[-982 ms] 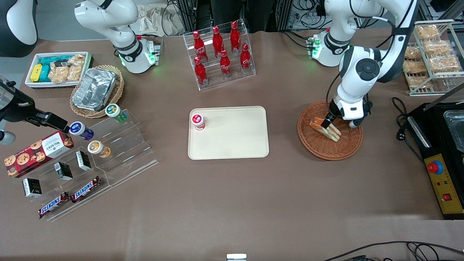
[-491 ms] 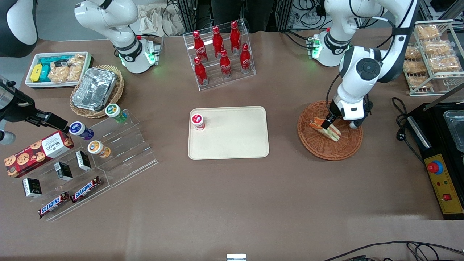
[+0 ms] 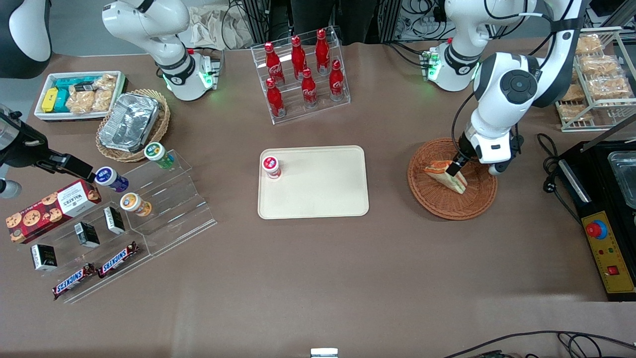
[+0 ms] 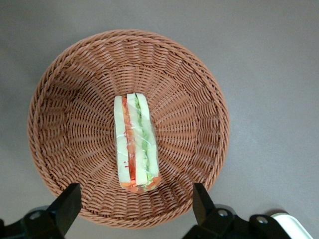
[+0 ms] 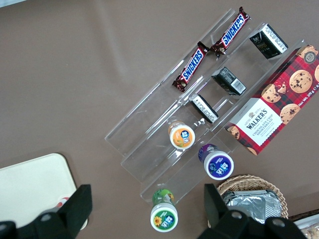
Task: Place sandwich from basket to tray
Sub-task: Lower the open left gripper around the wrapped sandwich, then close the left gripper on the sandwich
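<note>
Front view: the sandwich [image 3: 445, 175] lies in the basket [image 3: 437, 204], which sits on the brown tabletop [image 3: 318, 268] toward the working arm's end. The hand [image 3: 454, 169] hangs low over the basket, just above the sandwich's upper edge; only one dark finger shows here, close against the bread, and whether it touches cannot be told from this angle. The tray [image 3: 318, 194] lies flat in the middle of the tabletop, well apart from the basket. A small red-lidded jar [image 3: 271, 166] stands upright on the tray, in the corner nearest the parked arm's end and farther from the camera. A clear rack of red bottles [image 3: 303, 69] stands farther from the camera than the tray.

Left wrist view: the camera looks straight down into the basket [image 4: 199, 99]. The sandwich [image 4: 135, 144] rests near its centre, cut side up, showing white bread with a red layer and a green layer. The two fingers [image 4: 65, 206] of the hand [image 4: 135, 206] are spread wide, one to each side of the sandwich's end, and neither touches it. The hand grips nothing.

Right wrist view: a corner of the tray [image 5: 35, 189] shows, beside a clear stepped stand [image 5: 199, 114] with snack bars and jars.
</note>
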You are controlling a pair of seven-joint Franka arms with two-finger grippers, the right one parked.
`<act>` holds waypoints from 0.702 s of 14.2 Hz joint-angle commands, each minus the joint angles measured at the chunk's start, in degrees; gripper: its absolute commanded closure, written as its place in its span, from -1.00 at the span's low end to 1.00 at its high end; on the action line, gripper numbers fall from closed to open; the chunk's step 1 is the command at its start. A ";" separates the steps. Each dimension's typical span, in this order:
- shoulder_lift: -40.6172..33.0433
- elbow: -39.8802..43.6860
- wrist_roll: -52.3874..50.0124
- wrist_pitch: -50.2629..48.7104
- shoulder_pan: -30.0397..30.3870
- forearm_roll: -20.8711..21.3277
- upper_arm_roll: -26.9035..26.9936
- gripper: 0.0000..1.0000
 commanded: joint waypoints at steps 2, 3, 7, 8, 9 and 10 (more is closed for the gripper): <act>6.42 1.59 -1.02 5.36 -0.29 0.48 0.08 -0.98; 8.26 1.59 -1.02 6.94 -0.29 0.48 0.08 -0.98; 12.66 0.80 -1.11 11.33 -0.29 0.48 0.17 -0.98; 13.89 -0.08 -1.19 13.79 -0.46 0.48 0.17 -0.98; 14.77 -1.04 -1.20 16.34 -0.46 0.48 0.17 -0.98; 15.48 -2.27 -1.20 18.89 -0.46 0.57 0.26 -0.98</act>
